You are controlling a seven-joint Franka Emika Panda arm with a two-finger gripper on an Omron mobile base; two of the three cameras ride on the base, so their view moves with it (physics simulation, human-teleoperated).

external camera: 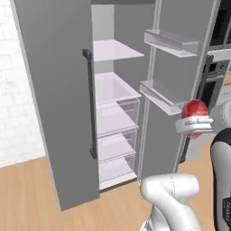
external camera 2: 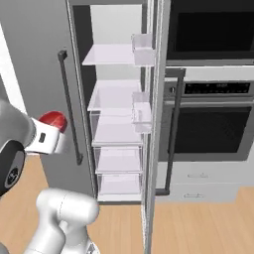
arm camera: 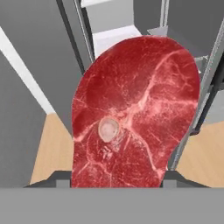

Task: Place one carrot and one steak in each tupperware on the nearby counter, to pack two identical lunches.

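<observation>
Gripper (arm camera: 117, 186): clamped on a raw steak (arm camera: 135, 113), the slab standing on edge between the jaws, long axis running away from the hand | Beyond: open fridge (external camera: 115, 113), shelves bare | Judgement: steak must next travel to a tupperware.

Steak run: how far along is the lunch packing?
Done: the fridge stands open with bare shelves, and a steak is out of it. In hand: the gripper is shut on the steak, carried in front of the fridge, red end showing in both base views. Left: setting it in a tupperware. No tupperware, counter or carrot is in sight, so earlier placements can't be judged.
</observation>
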